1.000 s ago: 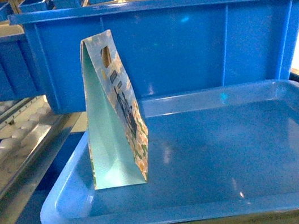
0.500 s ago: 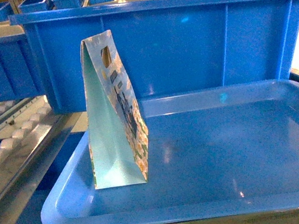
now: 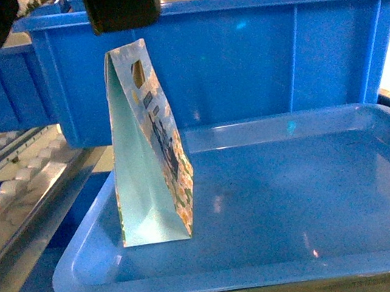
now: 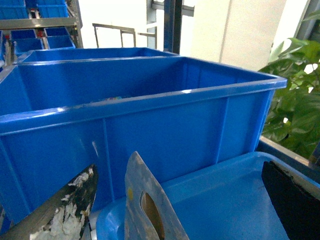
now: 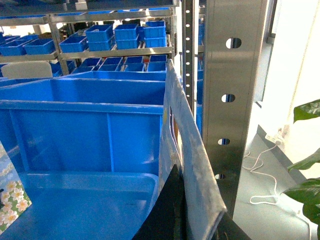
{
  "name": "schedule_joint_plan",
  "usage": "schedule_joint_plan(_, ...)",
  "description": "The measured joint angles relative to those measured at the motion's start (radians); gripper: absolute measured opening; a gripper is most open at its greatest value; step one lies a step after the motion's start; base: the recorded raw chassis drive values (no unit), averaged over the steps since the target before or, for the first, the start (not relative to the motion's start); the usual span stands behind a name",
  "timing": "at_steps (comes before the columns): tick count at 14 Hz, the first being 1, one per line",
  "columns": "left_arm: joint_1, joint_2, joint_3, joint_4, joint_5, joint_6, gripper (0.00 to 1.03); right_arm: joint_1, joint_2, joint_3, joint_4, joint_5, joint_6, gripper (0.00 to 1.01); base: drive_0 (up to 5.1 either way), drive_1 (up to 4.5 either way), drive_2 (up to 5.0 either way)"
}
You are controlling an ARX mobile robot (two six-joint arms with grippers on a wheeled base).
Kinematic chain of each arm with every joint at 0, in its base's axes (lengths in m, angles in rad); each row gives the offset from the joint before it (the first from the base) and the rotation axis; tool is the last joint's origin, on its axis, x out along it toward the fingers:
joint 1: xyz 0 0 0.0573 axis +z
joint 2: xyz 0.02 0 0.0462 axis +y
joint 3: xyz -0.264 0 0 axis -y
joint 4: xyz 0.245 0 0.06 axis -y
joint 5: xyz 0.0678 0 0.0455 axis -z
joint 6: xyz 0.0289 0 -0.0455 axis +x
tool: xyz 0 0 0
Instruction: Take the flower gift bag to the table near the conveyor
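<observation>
Filling most of the head view is a shallow blue tray (image 3: 279,199), backed by a deep blue bin (image 3: 241,63), with the roller conveyor (image 3: 14,184) running along its left side; no table shows in any view. The flower gift bag (image 3: 145,154) stands upright near the tray's left edge, narrow side toward the camera, untouched. The left gripper (image 4: 180,200) hangs just above the bag's top with its jaws spread wide on either side of the handle cut-out, holding nothing. The right gripper shows plainly in the middle of its own wrist view, its jaws closed together. The risk I see is the tall, thin bag tipping or folding if one finger lands first, since it likely weighs little, or the paper tearing at the cut-out.
</observation>
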Motion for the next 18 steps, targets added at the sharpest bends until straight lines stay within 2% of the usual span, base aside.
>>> schedule_joint_plan(1,-0.012,0.015,0.001,0.000,-0.012,0.004,0.98,0.000,0.000,0.000,0.000,0.000,0.000,0.02,0.0,0.00,0.0)
schedule_joint_plan(4,-0.032,0.055,0.013,-0.065,-0.031,-0.030,0.98,0.000,0.000,0.000,0.000,0.000,0.000,0.02,0.0,0.00,0.0)
schedule_joint_plan(6,-0.063,0.086,0.019,-0.063,-0.056,-0.039,0.98,0.000,0.000,0.000,0.000,0.000,0.000,0.02,0.0,0.00,0.0)
schedule_joint_plan(13,-0.063,0.126,0.022,-0.060,-0.070,-0.042,0.23,0.000,0.000,0.000,0.000,0.000,0.000,0.02,0.0,0.00,0.0)
schedule_joint_plan(14,-0.055,0.126,0.022,-0.056,-0.081,-0.041,0.02,0.000,0.000,0.000,0.000,0.000,0.000,0.02,0.0,0.00,0.0)
schedule_joint_plan(17,-0.030,0.087,-0.023,-0.022,-0.127,-0.023,0.02,0.000,0.000,0.000,0.000,0.000,0.000,0.02,0.0,0.00,0.0)
schedule_joint_plan(18,-0.019,0.062,-0.045,0.029,-0.147,0.010,0.02,0.000,0.000,0.000,0.000,0.000,0.000,0.02,0.0,0.00,0.0)
